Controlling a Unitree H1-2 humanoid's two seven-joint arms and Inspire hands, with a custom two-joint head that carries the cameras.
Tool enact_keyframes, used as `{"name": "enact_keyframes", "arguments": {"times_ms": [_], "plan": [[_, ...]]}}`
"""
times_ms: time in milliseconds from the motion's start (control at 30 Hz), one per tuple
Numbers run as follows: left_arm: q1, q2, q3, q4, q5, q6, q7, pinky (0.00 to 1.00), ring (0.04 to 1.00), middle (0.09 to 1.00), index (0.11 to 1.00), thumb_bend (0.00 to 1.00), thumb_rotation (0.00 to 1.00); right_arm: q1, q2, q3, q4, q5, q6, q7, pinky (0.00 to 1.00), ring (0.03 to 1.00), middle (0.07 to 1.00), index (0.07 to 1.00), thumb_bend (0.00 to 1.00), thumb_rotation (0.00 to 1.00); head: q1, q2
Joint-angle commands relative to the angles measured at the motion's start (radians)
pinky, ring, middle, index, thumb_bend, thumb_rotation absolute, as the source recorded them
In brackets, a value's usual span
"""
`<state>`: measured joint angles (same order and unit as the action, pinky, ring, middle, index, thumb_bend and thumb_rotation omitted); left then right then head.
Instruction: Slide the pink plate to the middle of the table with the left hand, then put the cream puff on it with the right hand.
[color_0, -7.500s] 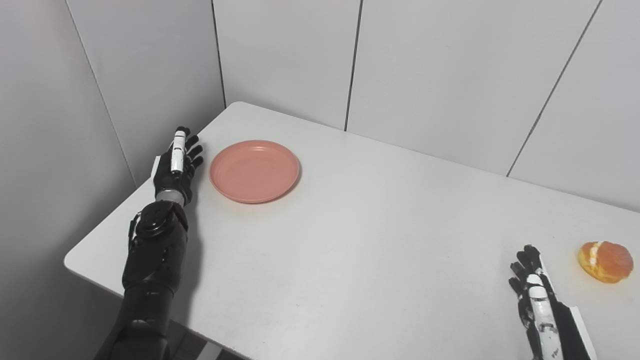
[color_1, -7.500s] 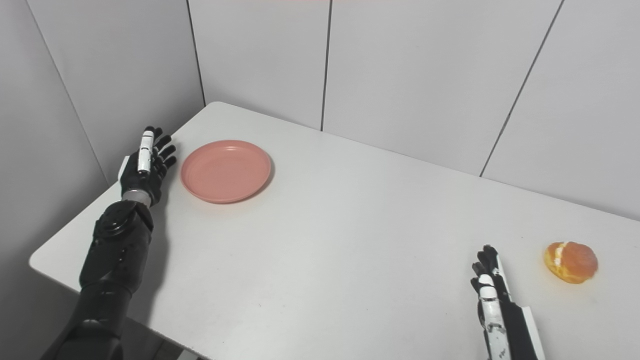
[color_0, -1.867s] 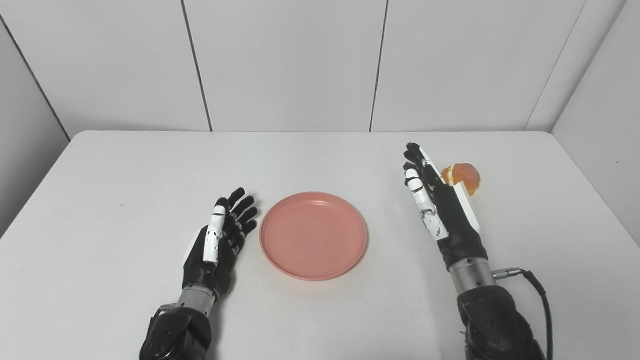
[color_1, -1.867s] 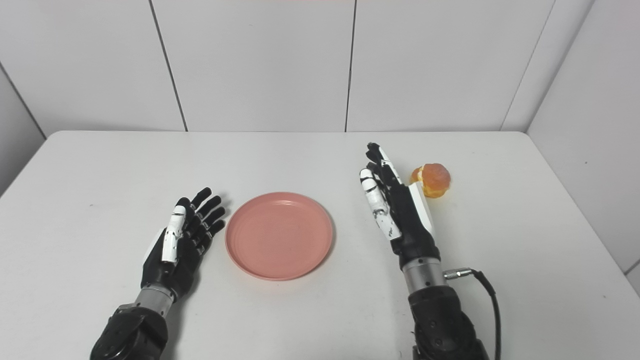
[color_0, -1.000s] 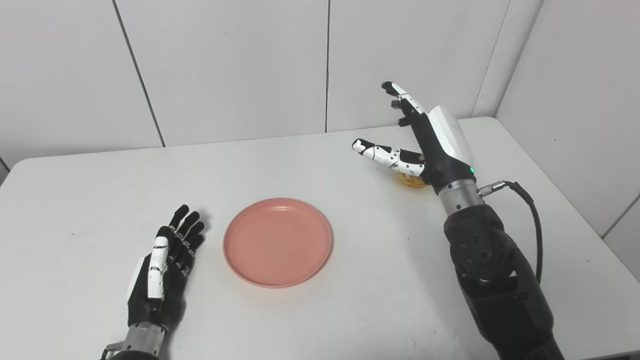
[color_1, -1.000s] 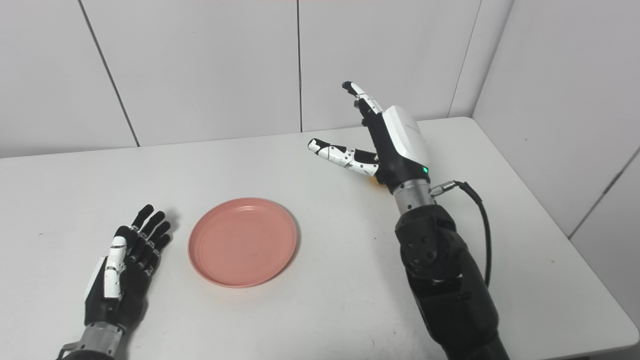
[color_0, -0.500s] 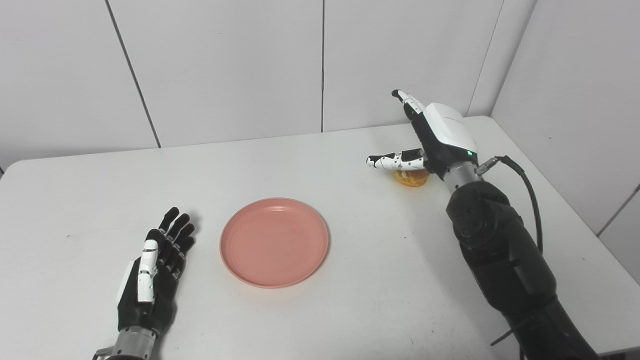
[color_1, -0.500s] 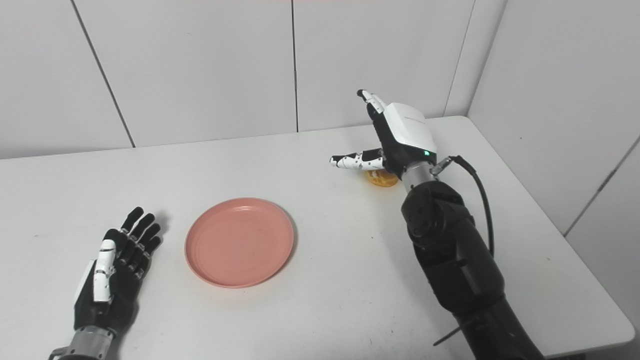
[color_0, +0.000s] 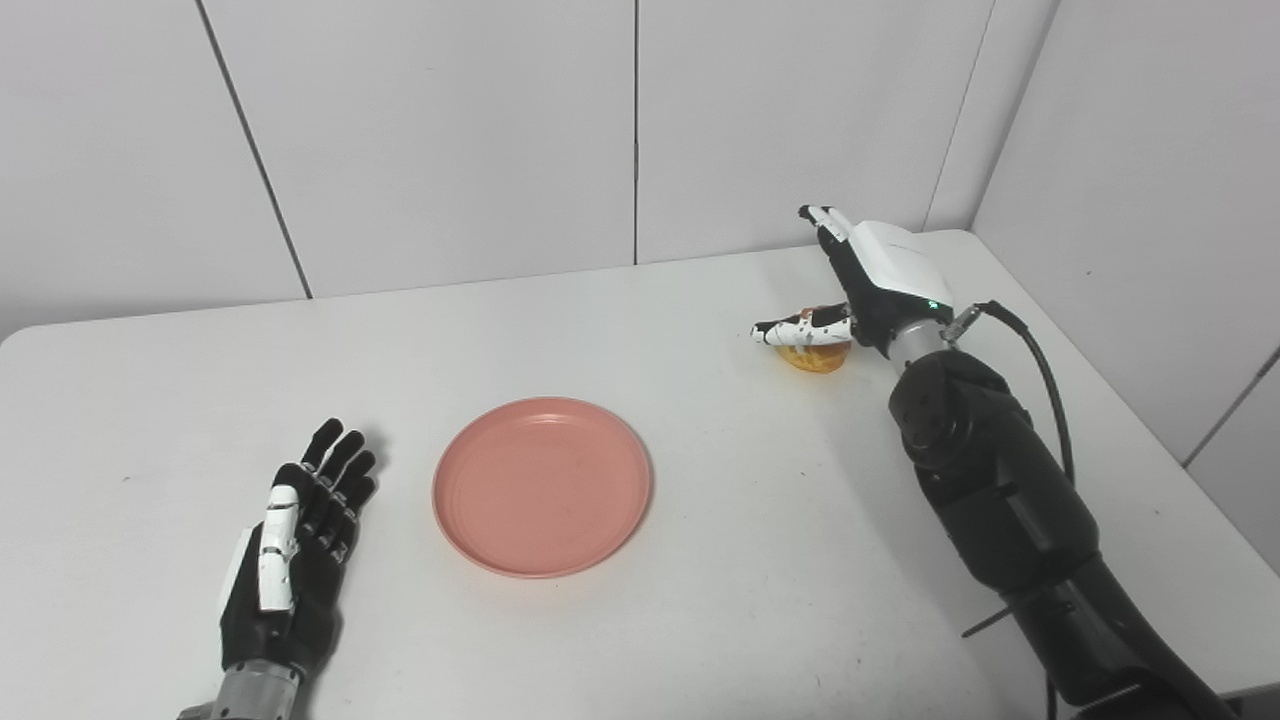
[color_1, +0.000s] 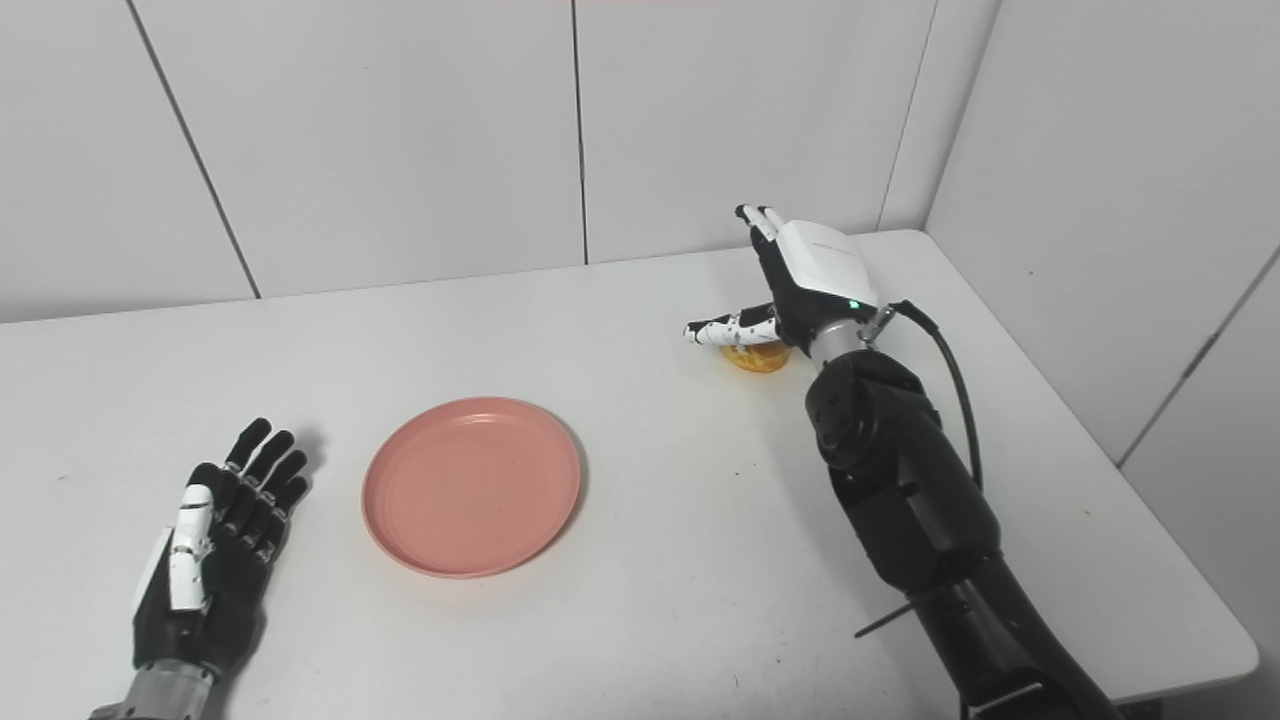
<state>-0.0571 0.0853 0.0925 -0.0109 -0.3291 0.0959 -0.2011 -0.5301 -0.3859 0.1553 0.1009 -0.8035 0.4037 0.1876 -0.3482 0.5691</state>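
Note:
The pink plate (color_0: 542, 485) lies near the middle of the white table (color_0: 700, 620), with nothing on it. My left hand (color_0: 296, 555) rests flat and open on the table to the plate's left, a short gap away. The cream puff (color_0: 815, 357) sits at the back right; only its lower edge shows under my right hand (color_0: 868, 283). That hand hovers directly over the puff, open, fingers stretched toward the wall and thumb (color_1: 728, 328) pointing left. I cannot tell whether it touches the puff.
White wall panels close the table's far side and right side, forming a corner just behind the right hand. A black cable (color_0: 1040, 370) loops from the right wrist. The table's right edge (color_1: 1120, 470) runs close beside the right arm.
The camera has swung right. My right hand has dropped lower over the cream puff and its fingers have flattened. My left hand has slid back from the plate toward me. The plate stays put.

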Motion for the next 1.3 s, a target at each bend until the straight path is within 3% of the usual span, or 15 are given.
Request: {"name": "enact_keyframes", "arguments": {"times_ms": [0, 667, 1267], "plan": [[0.024, 0.003, 0.005, 0.011, 0.001, 0.033, 0.014, 0.97, 0.936, 0.93, 0.902, 0.39, 1.0, -0.062, -0.026, -0.008, 0.012, 0.005, -0.008, -0.025, 0.72, 0.898, 0.96, 0.928, 0.85, 0.46, 0.002, 0.003], [0.025, 0.009, 0.003, 0.001, -0.01, 0.049, 0.005, 0.97, 0.937, 0.934, 0.908, 0.4, 1.0, -0.113, -0.048, 0.031, 0.181, 0.036, -0.003, -0.044, 0.72, 0.877, 0.944, 0.934, 0.86, 0.51, 0.006, 0.02], [0.028, 0.011, 0.004, 0.01, -0.008, 0.046, 0.006, 0.98, 0.944, 0.938, 0.911, 0.42, 1.0, -0.168, -0.042, 0.073, 0.349, 0.092, -0.042, -0.092, 0.72, 0.857, 0.924, 0.913, 0.87, 0.46, 0.011, 0.034]]}}
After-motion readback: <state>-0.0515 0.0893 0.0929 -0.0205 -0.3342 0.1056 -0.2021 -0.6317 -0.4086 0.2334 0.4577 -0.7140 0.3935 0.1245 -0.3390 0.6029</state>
